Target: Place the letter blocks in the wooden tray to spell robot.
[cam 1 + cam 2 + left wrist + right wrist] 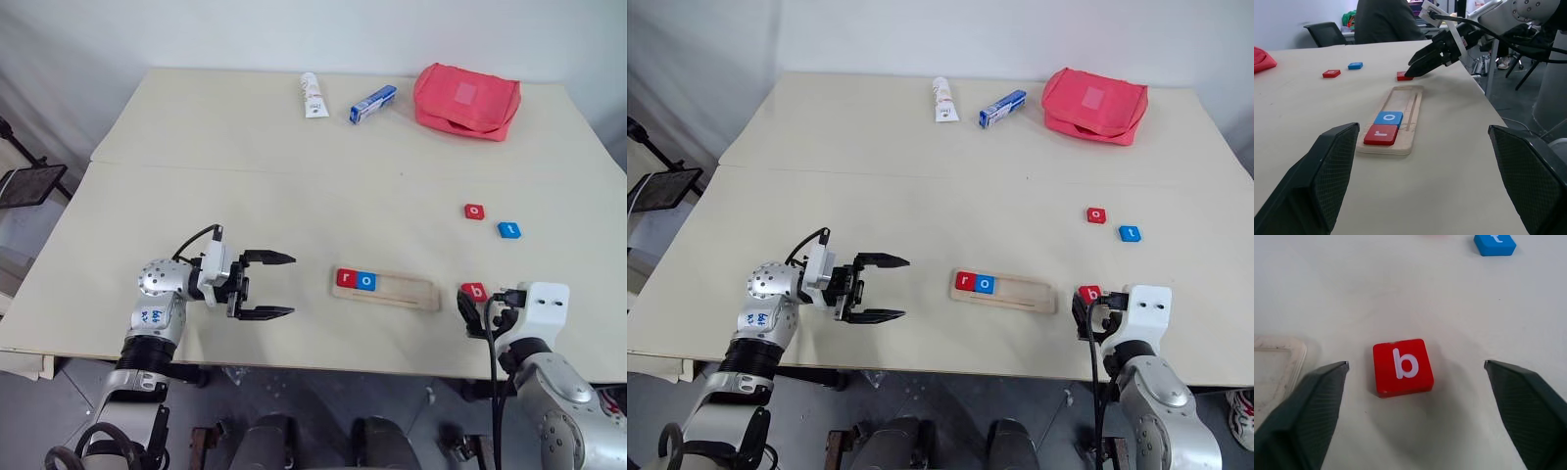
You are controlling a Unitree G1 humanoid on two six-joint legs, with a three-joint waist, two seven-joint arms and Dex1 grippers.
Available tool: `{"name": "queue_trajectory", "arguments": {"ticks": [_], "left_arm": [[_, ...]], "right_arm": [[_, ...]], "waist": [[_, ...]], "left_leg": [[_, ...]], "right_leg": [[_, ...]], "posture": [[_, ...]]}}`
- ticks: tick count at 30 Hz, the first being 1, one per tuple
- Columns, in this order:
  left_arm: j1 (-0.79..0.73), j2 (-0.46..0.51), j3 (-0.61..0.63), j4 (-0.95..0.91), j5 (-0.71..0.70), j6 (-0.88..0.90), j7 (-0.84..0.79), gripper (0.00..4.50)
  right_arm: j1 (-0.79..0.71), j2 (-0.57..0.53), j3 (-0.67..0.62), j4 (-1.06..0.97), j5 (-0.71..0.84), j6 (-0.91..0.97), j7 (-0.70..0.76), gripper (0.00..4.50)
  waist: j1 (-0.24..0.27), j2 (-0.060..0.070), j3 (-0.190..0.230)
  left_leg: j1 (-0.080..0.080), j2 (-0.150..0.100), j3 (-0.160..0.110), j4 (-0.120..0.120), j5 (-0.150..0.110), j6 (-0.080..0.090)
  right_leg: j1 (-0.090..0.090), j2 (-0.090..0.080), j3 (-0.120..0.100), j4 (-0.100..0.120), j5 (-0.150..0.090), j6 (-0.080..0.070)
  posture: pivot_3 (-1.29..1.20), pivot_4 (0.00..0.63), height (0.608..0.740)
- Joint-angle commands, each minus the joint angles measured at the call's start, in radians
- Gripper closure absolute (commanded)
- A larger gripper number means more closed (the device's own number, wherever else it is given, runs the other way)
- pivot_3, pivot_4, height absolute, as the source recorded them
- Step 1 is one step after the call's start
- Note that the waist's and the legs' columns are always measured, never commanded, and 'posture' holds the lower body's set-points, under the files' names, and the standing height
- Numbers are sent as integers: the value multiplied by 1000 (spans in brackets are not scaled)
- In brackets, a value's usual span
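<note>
1. Red b block (1402,366) lying flat on the table (294,186), straight ahead of the right gripper (1415,374) and between its two fingers, not touched by either; nothing held.
2. Right gripper standing wide open, pointed forward and slightly down over the near table edge; far nearer to b than the left gripper (266,285).
3. Left gripper also open and empty, turned sideways toward the tray (407,291), hovering well apart from every block.
4. Tray lying lengthwise across the table between the two grippers, its right end just beside b; long axis running left to right.
5. Red r (345,278) and blue o (366,281) seated side by side at the tray's left end, touching; next free slot directly right of o.
6. Judged next: closing on b, then carrying it left into that slot, a short sideways move along the tray's axis.
7. Red o (474,211) and blue t (508,230) resting farther back on the right, near each other but apart, both on the right arm's side.
8. Blocks: small flat squares, smooth and glossy, rounded corners, white lowercase letters; low sides leaving little to pinch.
9. Tray: pale wood, shallow groove, rounded ends, thin raised rim.
10. Table: matt cream surface, smooth.
</note>
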Motion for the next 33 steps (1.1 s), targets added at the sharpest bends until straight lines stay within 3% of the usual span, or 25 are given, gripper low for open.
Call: {"name": "queue_trajectory", "arguments": {"ticks": [1,7,11,14,19,30,33], "left_arm": [[15,8,12,-59,-25,12,10,0],[52,22,18,-116,-35,30,20,0],[68,22,17,-136,-34,31,30,0],[94,19,21,-171,-36,33,50,0],[140,24,28,-228,-44,39,80,0],[212,55,41,-300,-58,50,105,0],[216,59,44,-304,-59,49,111,0]], "right_arm": [[2,-48,-31,-34,16,-36,54,22],[-64,-522,18,178,-5,-191,569,22],[-135,-651,87,319,-23,-273,744,22],[-270,-745,193,508,-89,-400,912,22],[-443,-801,339,746,-180,-578,1113,22],[-619,-748,470,988,-298,-723,1210,22],[-632,-739,477,1000,-309,-723,1216,592]], "waist": [[0,0,0],[0,-1,0],[1,-1,0],[0,-1,0],[1,-2,0],[1,-2,0],[0,-2,0]], "left_leg": [[0,0,0,0,0,0],[0,-1,2,1,-1,2],[1,1,2,0,-1,2],[0,0,2,1,-1,2],[0,0,2,2,-1,3],[-1,-1,1,2,-1,3],[-1,-1,0,2,-1,3]], "right_leg": [[0,0,0,0,0,0],[2,-1,1,-3,0,0],[2,0,-1,-3,0,0],[2,-1,-2,-3,0,0],[3,-3,-4,-4,0,0],[3,-6,-9,-4,0,0],[3,-5,-10,-4,0,0]], "posture": [[0,150,740],[0,150,740],[0,150,740],[0,150,740],[0,150,740],[0,150,740],[0,150,740]]}}
